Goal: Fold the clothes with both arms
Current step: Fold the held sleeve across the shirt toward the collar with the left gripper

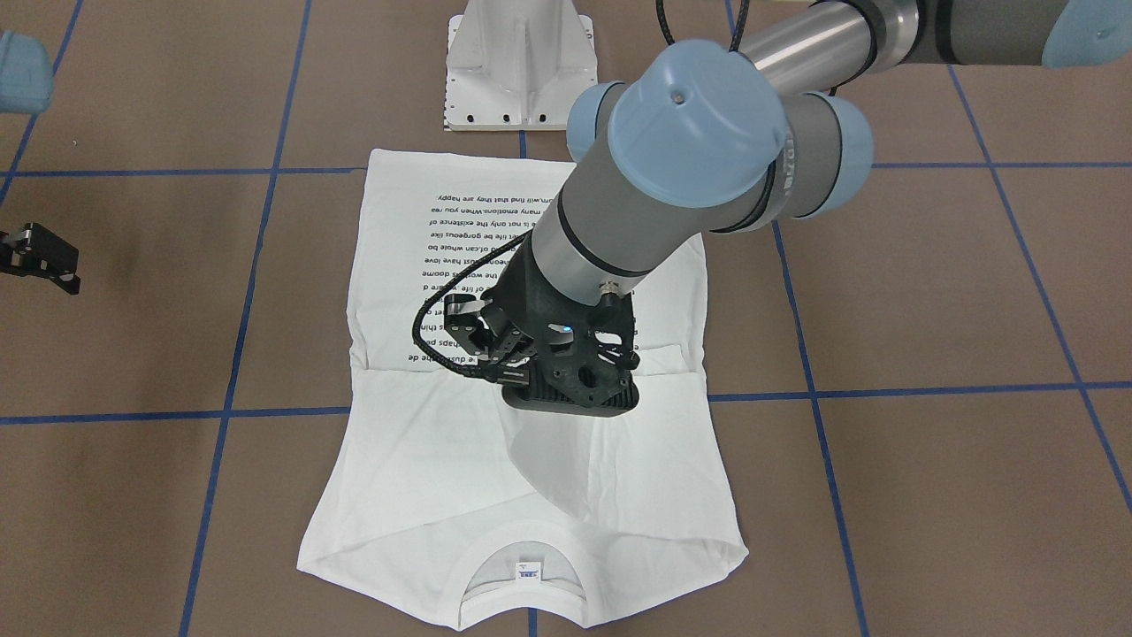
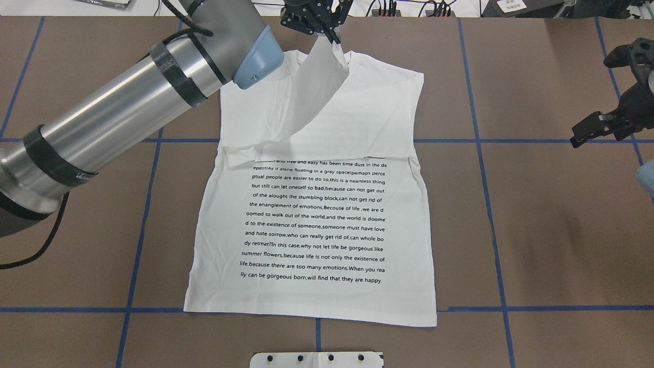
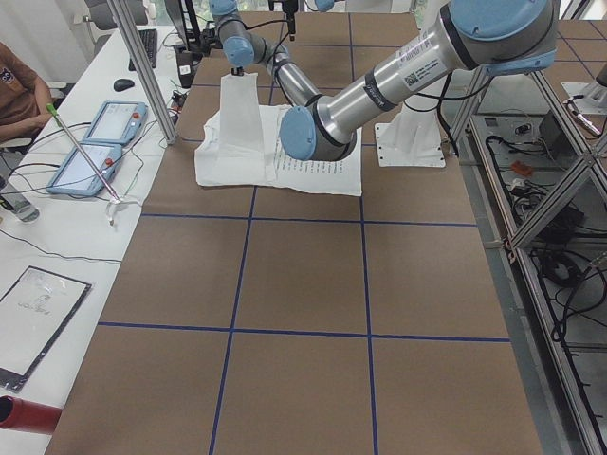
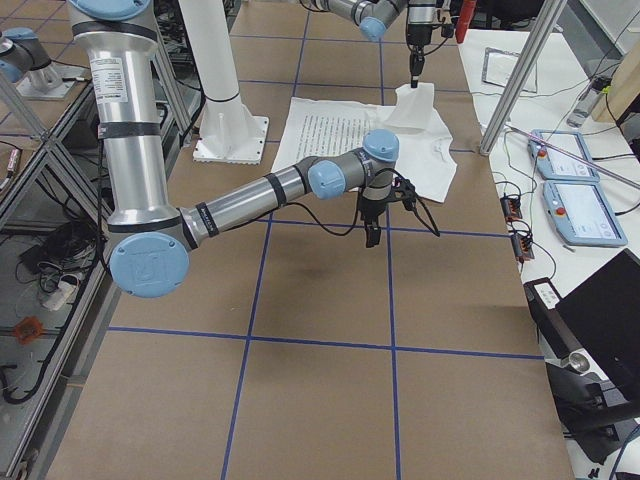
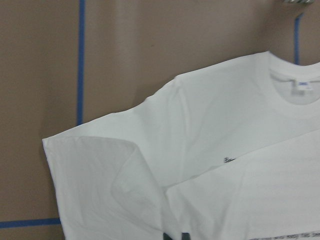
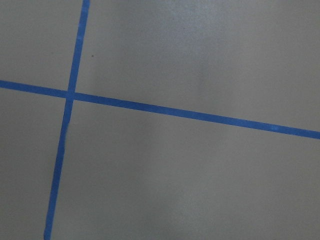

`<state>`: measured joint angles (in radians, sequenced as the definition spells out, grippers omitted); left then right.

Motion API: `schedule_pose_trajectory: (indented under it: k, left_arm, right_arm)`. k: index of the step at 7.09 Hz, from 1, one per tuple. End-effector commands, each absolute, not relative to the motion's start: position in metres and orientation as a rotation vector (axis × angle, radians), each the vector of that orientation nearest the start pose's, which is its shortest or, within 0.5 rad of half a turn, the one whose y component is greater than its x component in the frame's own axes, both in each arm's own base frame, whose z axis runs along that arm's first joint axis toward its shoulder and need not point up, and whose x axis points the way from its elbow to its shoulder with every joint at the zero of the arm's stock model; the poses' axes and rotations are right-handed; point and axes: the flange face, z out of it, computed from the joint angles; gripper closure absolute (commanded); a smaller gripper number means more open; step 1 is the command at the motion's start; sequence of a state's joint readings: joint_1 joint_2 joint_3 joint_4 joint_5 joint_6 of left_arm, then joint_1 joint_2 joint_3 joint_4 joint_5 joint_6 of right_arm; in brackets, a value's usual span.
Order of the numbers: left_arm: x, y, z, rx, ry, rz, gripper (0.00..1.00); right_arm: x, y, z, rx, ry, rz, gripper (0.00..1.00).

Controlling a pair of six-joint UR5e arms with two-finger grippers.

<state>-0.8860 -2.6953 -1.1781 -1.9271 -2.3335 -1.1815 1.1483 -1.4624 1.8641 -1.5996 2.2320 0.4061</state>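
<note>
The white shirt point(image 2: 317, 220) lies flat in the middle of the brown surface point(image 2: 536, 230), printed side up, with its collar point(image 1: 523, 591) at the far edge from the robot and its hem near the base. The left gripper point(image 2: 329, 35) hangs above the collar end, its fingers clamped on a sleeve point(image 2: 311, 92) that is lifted clear and drapes down to the chest. The right gripper point(image 2: 603, 125) hovers over bare surface, well apart from the shirt; whether its fingers are apart, I cannot tell.
</note>
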Motion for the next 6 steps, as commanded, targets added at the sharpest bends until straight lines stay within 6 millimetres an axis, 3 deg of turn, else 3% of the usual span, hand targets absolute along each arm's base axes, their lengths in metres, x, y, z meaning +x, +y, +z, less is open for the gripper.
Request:
schedule_pose_trajectory:
  k: [1, 2, 3, 4, 5, 6]
  left_arm:
    - [0.492, -0.620, 0.041, 0.069, 1.230, 0.019, 1.00]
    - [0.504, -0.606, 0.033, 0.046, 1.251, 0.015, 1.00]
    - [0.531, -0.580, 0.031, 0.029, 1.287, 0.051, 1.00]
    - [0.540, -0.570, 0.028, 0.018, 1.299, 0.057, 1.00]
    - [0.538, -0.569, 0.015, 0.015, 1.313, 0.047, 1.00]
    - [0.540, -0.569, 0.017, 0.021, 1.317, 0.050, 1.00]
  right_arm:
    - [-0.157, -0.524, 0.474, 0.063, -0.742, -0.140, 0.00]
    - [-0.156, -0.525, 0.471, 0.071, -0.747, -0.138, 0.00]
    - [-0.157, -0.525, 0.476, 0.064, -0.744, -0.139, 0.00]
    - [-0.157, -0.526, 0.473, 0.069, -0.746, -0.138, 0.00]
    - [-0.157, -0.526, 0.475, 0.065, -0.744, -0.138, 0.00]
    - [-0.158, -0.526, 0.474, 0.064, -0.746, -0.137, 0.00]
